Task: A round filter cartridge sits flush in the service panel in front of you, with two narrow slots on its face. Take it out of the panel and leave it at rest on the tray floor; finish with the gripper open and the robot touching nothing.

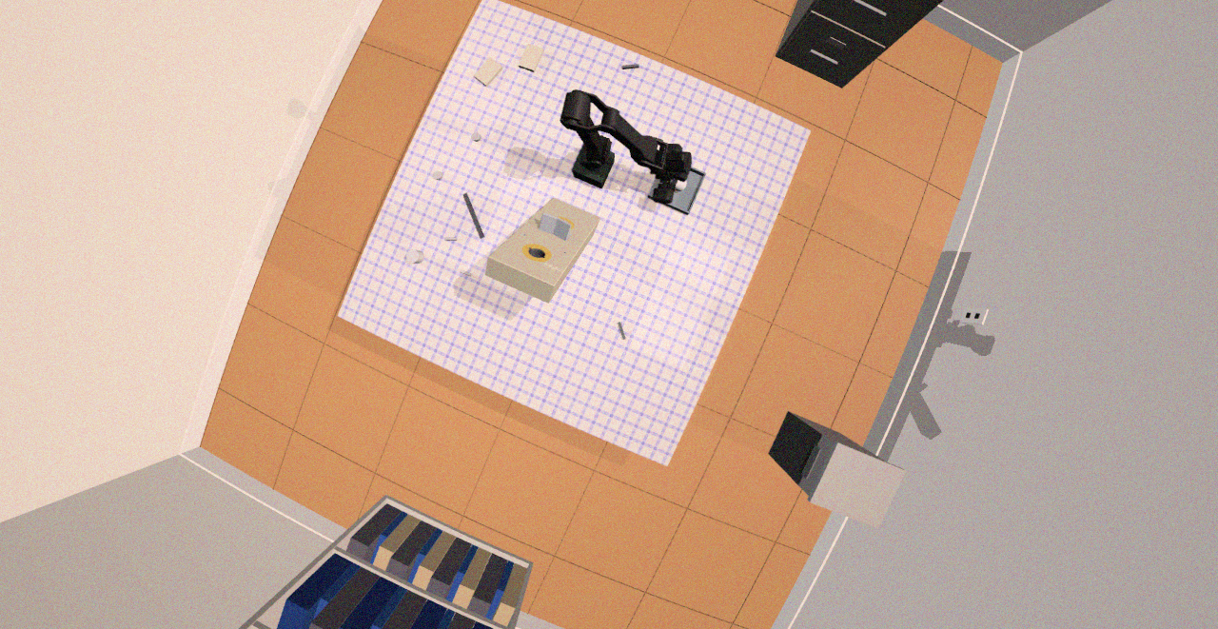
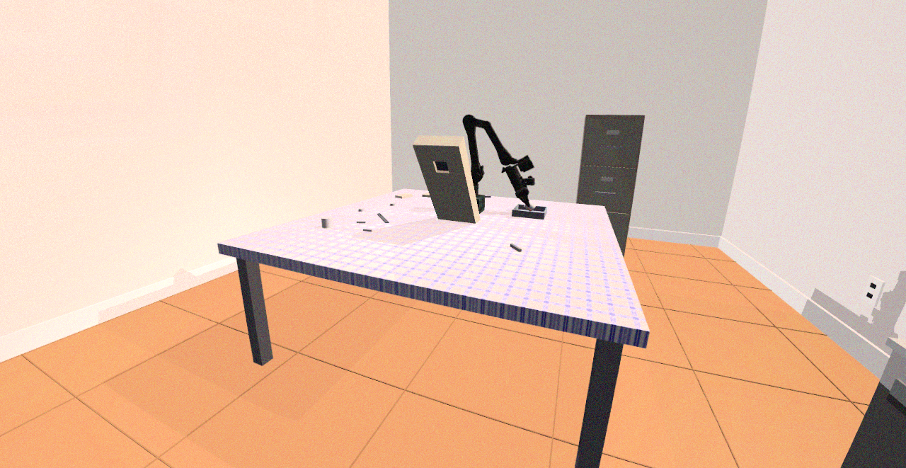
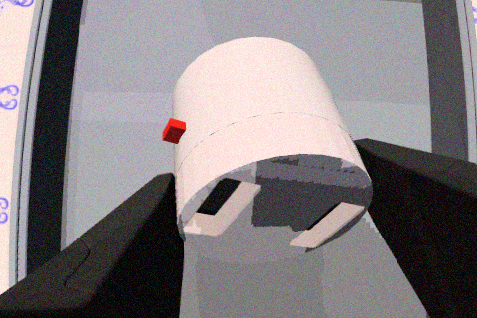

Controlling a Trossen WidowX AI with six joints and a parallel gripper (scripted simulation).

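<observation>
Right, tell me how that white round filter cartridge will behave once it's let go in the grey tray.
The white round filter cartridge looks rigid, so it should keep its shape. The gripper holds it tilted, so it may tip onto its curved side and roll. The grey tray walls would probably stop it; the small red tab might too.
</observation>
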